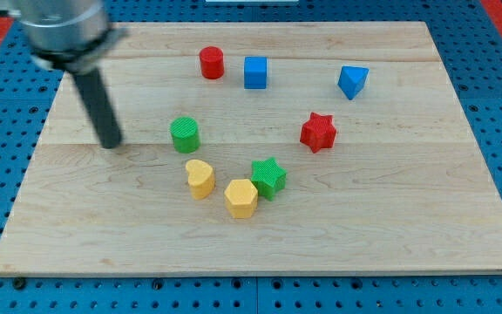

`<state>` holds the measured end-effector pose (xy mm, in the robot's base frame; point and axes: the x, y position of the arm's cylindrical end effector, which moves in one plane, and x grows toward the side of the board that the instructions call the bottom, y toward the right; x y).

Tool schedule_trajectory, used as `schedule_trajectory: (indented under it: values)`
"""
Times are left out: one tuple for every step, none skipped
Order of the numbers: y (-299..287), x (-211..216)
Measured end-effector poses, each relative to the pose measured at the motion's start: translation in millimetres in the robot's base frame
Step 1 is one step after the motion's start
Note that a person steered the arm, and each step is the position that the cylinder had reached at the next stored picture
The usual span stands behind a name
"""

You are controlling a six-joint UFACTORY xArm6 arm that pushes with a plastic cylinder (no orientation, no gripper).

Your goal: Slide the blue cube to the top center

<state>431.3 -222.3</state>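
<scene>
Blue cube near the top middle of the board, rod far off at the view's left.

The blue cube (255,72) is seen near the top of the wooden board (408,227), about in the middle, and a red cylinder (211,63) is set just beside it on the view's left. A blue wedge-like block (352,81) is found further to the view's right, and a red star (317,132) lies below that. Lower down, a green cylinder (184,134), a yellow rounded block (200,179), a yellow hexagon block (240,198) and a green star (268,177) are grouped near the middle. The dark rod is held nearly upright, leaning a little, and my tip (111,145) is rested on the board well apart from the blue cube, left of the green cylinder. No pincer is carried, so nothing is held.
</scene>
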Motion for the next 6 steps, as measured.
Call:
schedule_trajectory:
  values:
    - [71, -43]
    - [191, -72]
    - [213, -102]
    - [236, -134]
    - [195, -176]
    - [141, -172]
